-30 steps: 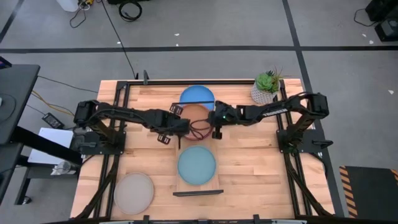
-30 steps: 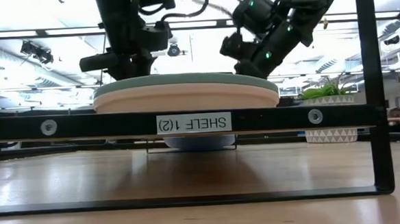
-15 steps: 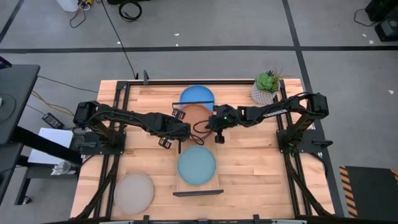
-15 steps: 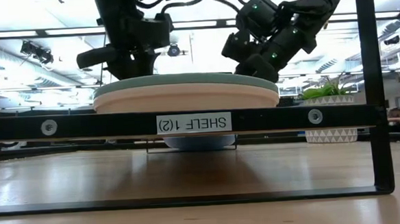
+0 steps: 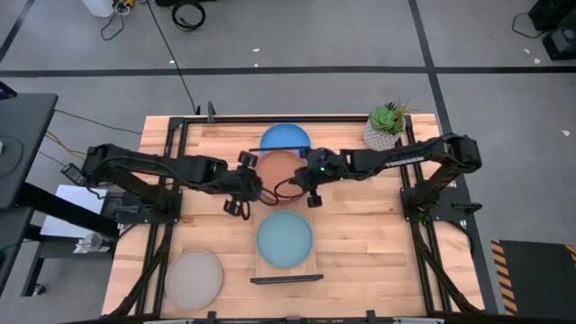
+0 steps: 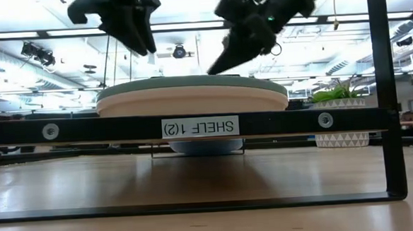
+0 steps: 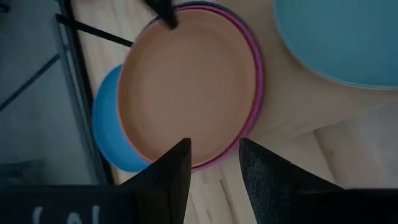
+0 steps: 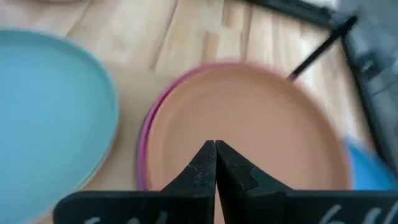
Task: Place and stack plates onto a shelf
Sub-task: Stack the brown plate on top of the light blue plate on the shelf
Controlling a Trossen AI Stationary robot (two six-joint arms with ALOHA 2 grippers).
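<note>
An orange plate lies flat on a pink plate on the pale-wood shelf. A light blue plate tops a cream plate nearer on the shelf. A blue plate sits on the table under the shelf's far end. A grey plate lies on the table near the front left. My left gripper hovers open over the orange plate's left rim. My right gripper hangs shut above the orange plate's right part. Both are raised in the low view.
A potted plant in a white pot stands at the table's far right. Black wire frames close the shelf's short ends. A loop of cable hangs by the right gripper. Bare slatted wood lies to the right of the shelf.
Both grippers have risen from the orange plate. The left one has also tilted, its arm folding outward. The orange plate has stayed where it lay on the pink one.
</note>
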